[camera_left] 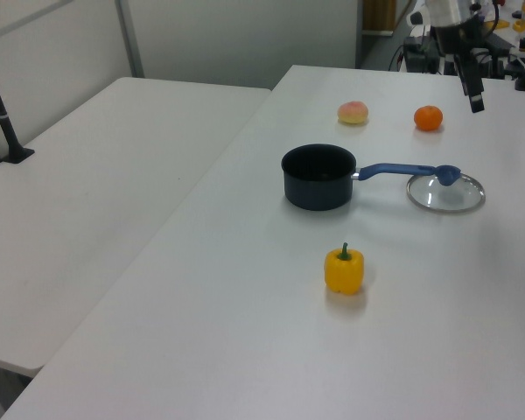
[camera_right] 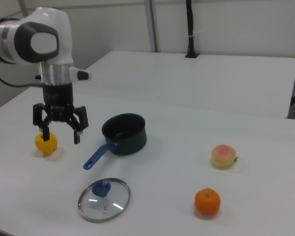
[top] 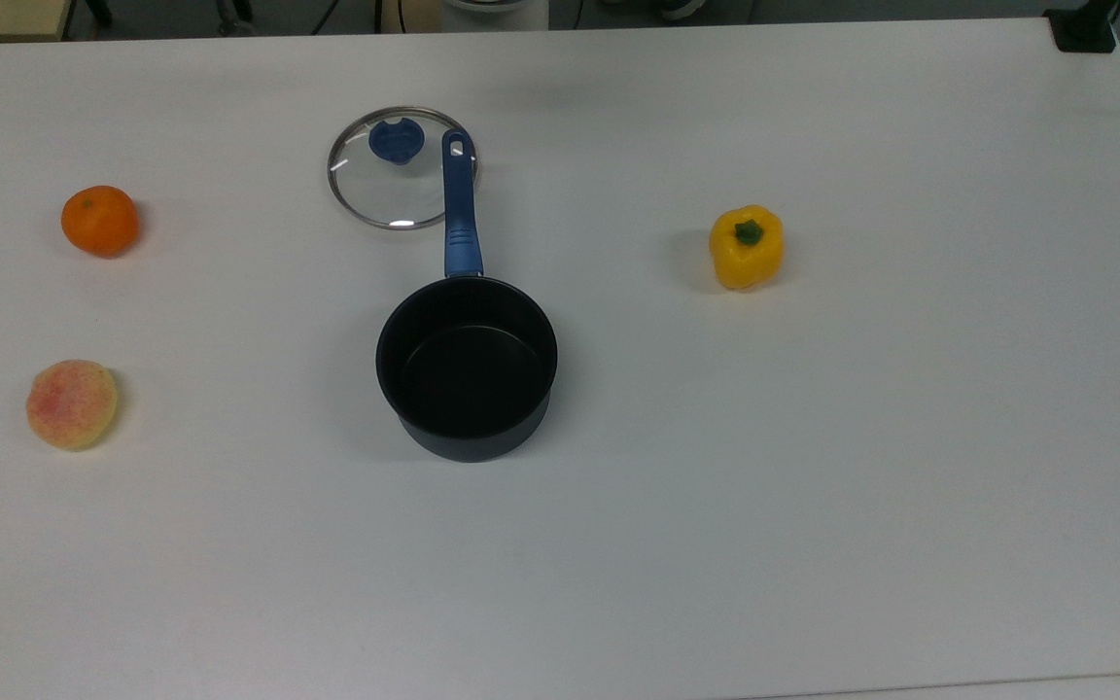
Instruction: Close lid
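Observation:
The lid (top: 402,185), clear glass with a metal rim and a blue knob (top: 396,141), lies flat on the white table beside the end of the saucepan's blue handle (top: 459,209). The dark saucepan (top: 467,365) stands uncovered and empty. In the right view the lid (camera_right: 104,199) is near the front edge and the saucepan (camera_right: 124,132) behind it. My gripper (camera_right: 62,138) hangs open above the table, left of the handle in the right view, holding nothing. The left view has the gripper (camera_left: 472,87) high above the lid (camera_left: 446,192).
An orange (top: 99,221) and a peach (top: 72,403) sit at the top view's left. A yellow pepper (top: 746,246) stands at the top view's right; in the right view the pepper (camera_right: 45,142) is just behind my gripper. A second table (camera_left: 87,192) adjoins.

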`<control>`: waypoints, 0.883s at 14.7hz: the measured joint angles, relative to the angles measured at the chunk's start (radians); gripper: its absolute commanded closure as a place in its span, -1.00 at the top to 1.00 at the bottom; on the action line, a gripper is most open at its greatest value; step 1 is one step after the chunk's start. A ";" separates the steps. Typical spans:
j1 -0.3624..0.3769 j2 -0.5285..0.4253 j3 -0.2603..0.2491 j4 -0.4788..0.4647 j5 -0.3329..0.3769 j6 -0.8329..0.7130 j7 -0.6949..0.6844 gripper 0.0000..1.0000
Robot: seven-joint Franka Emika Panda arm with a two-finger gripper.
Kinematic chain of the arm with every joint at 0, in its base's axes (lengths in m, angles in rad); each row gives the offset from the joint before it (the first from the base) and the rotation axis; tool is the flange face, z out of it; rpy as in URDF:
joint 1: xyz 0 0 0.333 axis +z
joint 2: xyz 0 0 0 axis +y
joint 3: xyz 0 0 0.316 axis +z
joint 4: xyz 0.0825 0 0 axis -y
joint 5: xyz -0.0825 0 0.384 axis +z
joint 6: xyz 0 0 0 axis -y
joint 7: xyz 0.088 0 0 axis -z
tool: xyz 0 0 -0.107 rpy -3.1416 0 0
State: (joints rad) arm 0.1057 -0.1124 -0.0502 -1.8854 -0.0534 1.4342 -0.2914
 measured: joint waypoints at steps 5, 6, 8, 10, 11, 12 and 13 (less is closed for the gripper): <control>-0.046 0.000 -0.001 -0.086 -0.021 0.097 -0.040 1.00; -0.056 -0.001 -0.001 -0.109 -0.021 0.144 -0.043 1.00; -0.070 -0.001 -0.002 -0.158 -0.022 0.240 -0.045 1.00; -0.077 -0.003 -0.011 -0.205 -0.023 0.334 -0.045 1.00; -0.078 -0.004 -0.019 -0.227 -0.024 0.373 -0.045 1.00; -0.078 -0.005 -0.028 -0.248 -0.024 0.405 -0.046 1.00; -0.078 -0.006 -0.037 -0.282 -0.024 0.454 -0.048 1.00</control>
State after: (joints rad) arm 0.0277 -0.1184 -0.0868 -2.1670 -0.0772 1.8881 -0.3390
